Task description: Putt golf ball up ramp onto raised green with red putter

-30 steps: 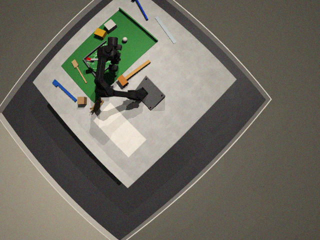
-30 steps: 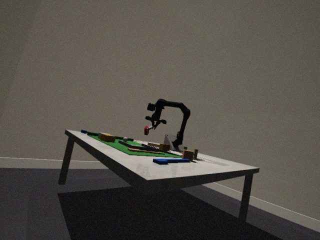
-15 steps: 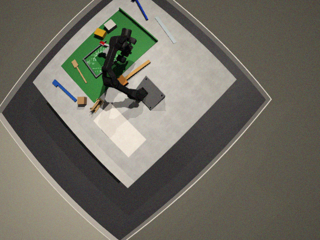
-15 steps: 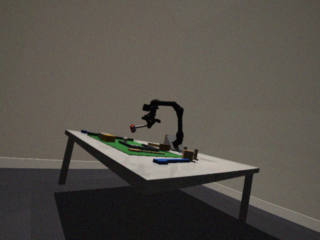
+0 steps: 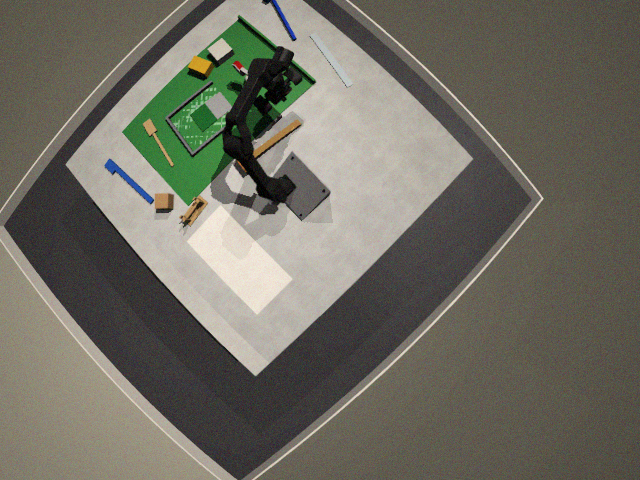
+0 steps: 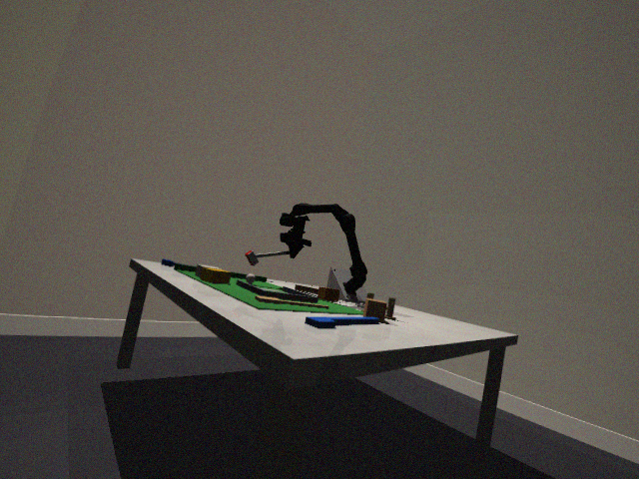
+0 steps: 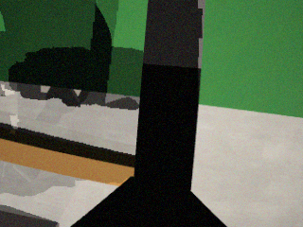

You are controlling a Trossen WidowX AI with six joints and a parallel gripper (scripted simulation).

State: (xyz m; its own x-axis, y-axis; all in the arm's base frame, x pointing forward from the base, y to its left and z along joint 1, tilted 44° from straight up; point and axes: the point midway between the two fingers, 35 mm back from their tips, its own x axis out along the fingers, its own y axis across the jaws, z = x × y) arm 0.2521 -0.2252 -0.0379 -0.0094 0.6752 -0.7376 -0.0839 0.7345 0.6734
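Gripper point(image 6: 295, 250) clamps the red putter point(image 6: 251, 256) aloft over the green mat point(image 5: 170, 165); no writing legible.

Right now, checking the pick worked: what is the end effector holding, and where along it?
The end effector holds the red putter aloft by its grey shaft's far end, opposite the red head.

Pincer point(image 6: 295, 251) clamped on red putter point(image 6: 268, 254), aloft above golf ball point(image 6: 251, 277).
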